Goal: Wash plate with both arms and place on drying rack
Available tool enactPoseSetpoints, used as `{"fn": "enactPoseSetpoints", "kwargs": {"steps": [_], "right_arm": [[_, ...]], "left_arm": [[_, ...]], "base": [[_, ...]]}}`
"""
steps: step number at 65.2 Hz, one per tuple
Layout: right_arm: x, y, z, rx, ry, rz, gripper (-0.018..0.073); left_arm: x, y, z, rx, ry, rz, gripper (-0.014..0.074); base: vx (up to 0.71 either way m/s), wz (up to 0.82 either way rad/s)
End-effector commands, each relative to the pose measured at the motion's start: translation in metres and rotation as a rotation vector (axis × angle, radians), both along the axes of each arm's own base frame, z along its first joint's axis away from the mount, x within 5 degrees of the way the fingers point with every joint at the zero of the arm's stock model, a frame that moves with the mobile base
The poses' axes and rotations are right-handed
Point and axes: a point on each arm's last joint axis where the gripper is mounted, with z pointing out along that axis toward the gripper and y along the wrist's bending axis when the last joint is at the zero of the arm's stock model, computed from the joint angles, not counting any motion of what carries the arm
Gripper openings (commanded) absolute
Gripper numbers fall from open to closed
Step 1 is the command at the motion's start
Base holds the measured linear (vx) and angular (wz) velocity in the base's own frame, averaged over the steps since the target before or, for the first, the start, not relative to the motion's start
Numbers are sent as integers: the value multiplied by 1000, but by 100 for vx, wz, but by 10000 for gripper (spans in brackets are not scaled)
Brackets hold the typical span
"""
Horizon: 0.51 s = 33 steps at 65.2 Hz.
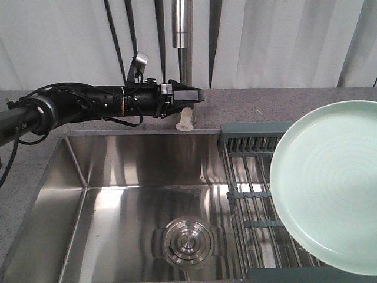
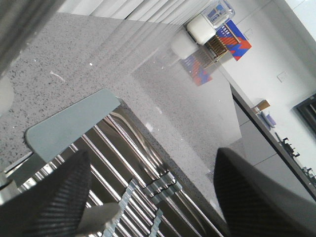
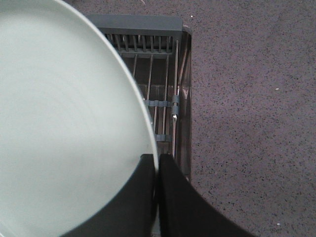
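Front view: the plate (image 1: 330, 188) runs off the right edge and masks much of the drying rack (image 1: 250, 194). The left arm (image 1: 88, 105) is cut at the left edge.

Right wrist view: the right gripper (image 3: 156, 160) runs off the bottom edge, and the plate's rim vanishes between its fingers.

Left wrist view: the left gripper (image 2: 152, 158) shows only blurred fingers (both cropped below). The distant wall items (image 2: 224, 37) are too small to identify.

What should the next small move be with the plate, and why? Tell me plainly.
Probably lower the plate slowly toward the drying rack. The right end effector pinches its rim, holding it above the rods, and the left end effector is well clear, back by the faucet.
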Motion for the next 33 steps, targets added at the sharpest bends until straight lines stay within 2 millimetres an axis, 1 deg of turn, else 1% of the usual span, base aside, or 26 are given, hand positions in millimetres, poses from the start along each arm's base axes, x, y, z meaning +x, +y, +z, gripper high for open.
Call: {"fn": "enactPoseSetpoints", "kwargs": {"steps": [1,8,17,26,33], "right_arm": [[3,-1,12,-3,-89,-11,-6],[3,-1,12,-3,-89,-11,-6],[3,-1,12,-3,-89,-11,-6],[3,-1,12,-4,-92,-12,-6],[3,-1,12,-4,-94,-13,-6]], "left_arm": [[-14,-4,49,-117,-68,-69,503],[-7,3,52,-159,-57,-7,503],[3,19,55,-198,-46,78,503],[11,42,57,-213,-50,126,498],[12,61,59,-232,-61,120,461]], "base": [[0,0],[0,0],[0,0],[0,0],[0,0]]}}
